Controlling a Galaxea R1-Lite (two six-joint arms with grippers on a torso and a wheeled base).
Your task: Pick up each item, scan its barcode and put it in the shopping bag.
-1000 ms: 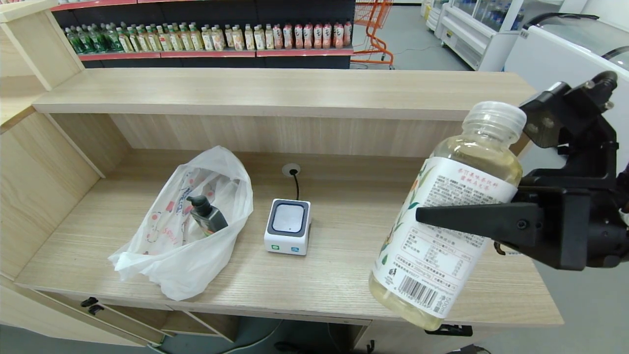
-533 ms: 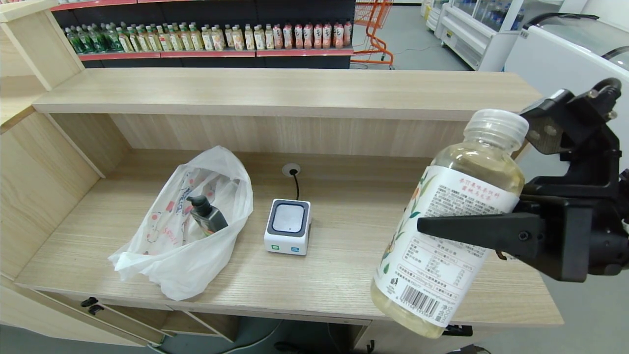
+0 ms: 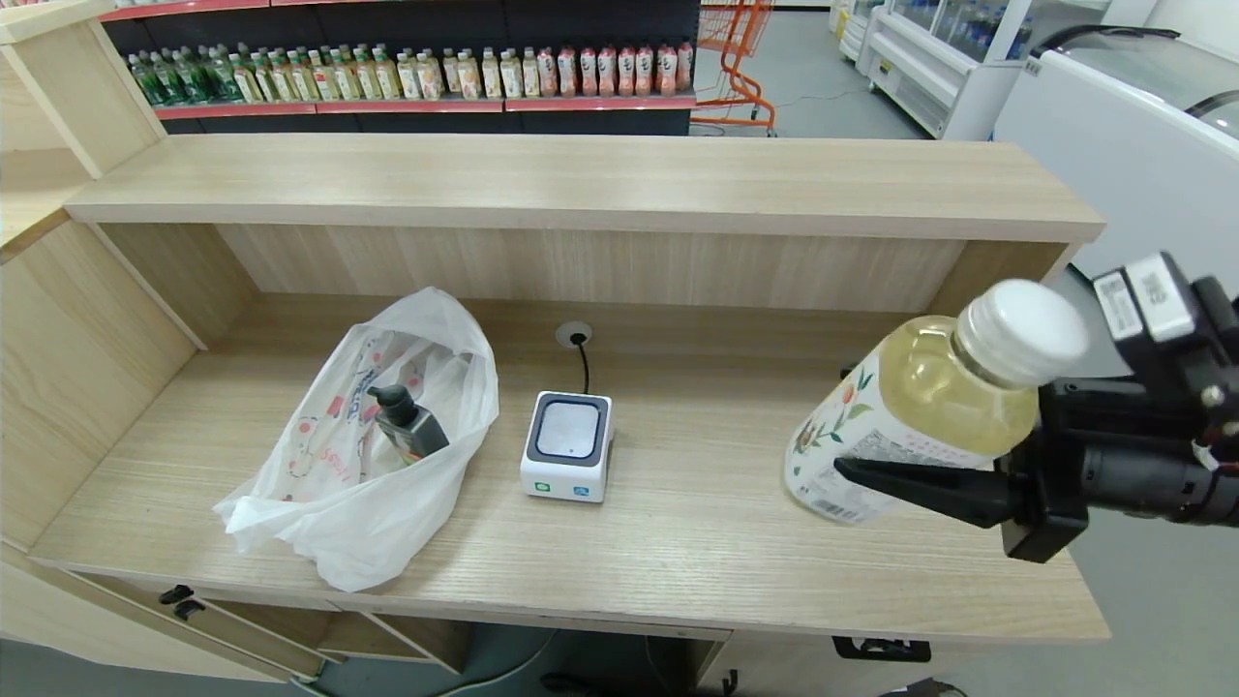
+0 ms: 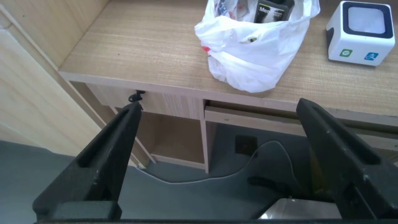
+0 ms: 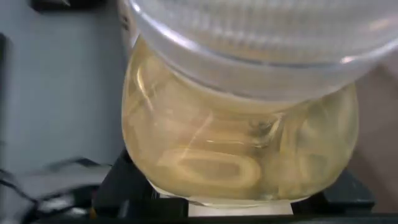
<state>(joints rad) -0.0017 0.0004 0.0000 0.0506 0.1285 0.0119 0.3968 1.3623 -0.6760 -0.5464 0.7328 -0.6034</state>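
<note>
The right gripper (image 3: 852,426) is clamped on a clear bottle (image 3: 929,407) of pale yellow drink. One black finger (image 3: 920,484) lies across the near side of the label. The other finger is mostly hidden behind the bottle. The bottle is tipped well over, almost lying down. Its white cap (image 3: 1021,331) points right and toward the camera, and its base points left. It hangs in the air above the right end of the wooden counter (image 3: 678,542), touching nothing but the gripper. In the right wrist view the bottle (image 5: 239,143) is seen from close behind the cap (image 5: 249,37), with the liquid pooled in its shoulder. A printed patch low on the label may be the barcode, but it is too small to be sure.

Left of the bottle, near the middle of the counter, stands the scanner (image 3: 567,447), a white box with a dark-framed window facing up. Its cable (image 3: 584,368) runs to a hole at the far side.

Just left of the scanner lies the white plastic shopping bag (image 3: 358,484), its mouth open. A dark pump bottle (image 3: 411,426) sits inside.

The left gripper (image 4: 219,106) hangs out past the near edge of the counter, near the bag (image 4: 249,56). Its fingers are spread wide and hold nothing.

Far behind, a store shelf (image 3: 416,73) carries rows of drinks.
</note>
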